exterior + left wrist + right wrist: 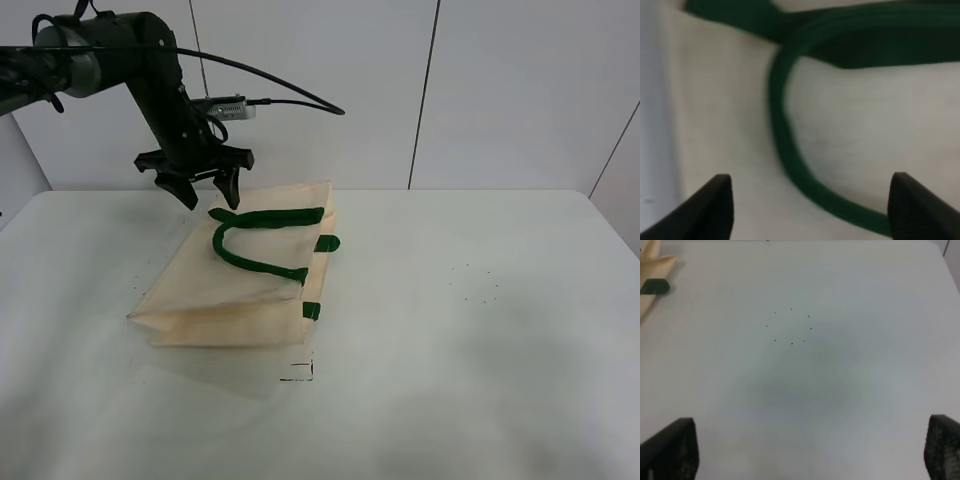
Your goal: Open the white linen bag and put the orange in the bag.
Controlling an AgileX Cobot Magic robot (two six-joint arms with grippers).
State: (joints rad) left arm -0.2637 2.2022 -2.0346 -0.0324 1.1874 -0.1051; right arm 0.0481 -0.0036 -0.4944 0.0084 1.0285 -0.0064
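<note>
From the high camera, you see no readable brand or writing anywhere; a small dark mark (297,371) sits on the table (480,350) just beside the bag's near corner, too small to read. The white linen bag (235,285) lies flat on the table, mouth shut, so you cannot tell what it holds. Its green strap handle (255,240) loops across the top panel, directly below your left end effector (207,190), which hangs just above the bag's far edge with fingers spread and nothing between them. The orange does not show in this view.

In your left wrist camera, the left end effector (810,210) is released; its two dark fingertips (715,205) stand wide apart over the cream fabric (865,145), with the green handle (790,160) curving between them.

In your right wrist camera, the right end effector (805,450) is also released, fingertips (672,447) wide over bare table (805,390). A ring of tiny dark specks (790,326) lies ahead of it, and a bag corner with a green tab (654,286) shows well off to one side.
</note>
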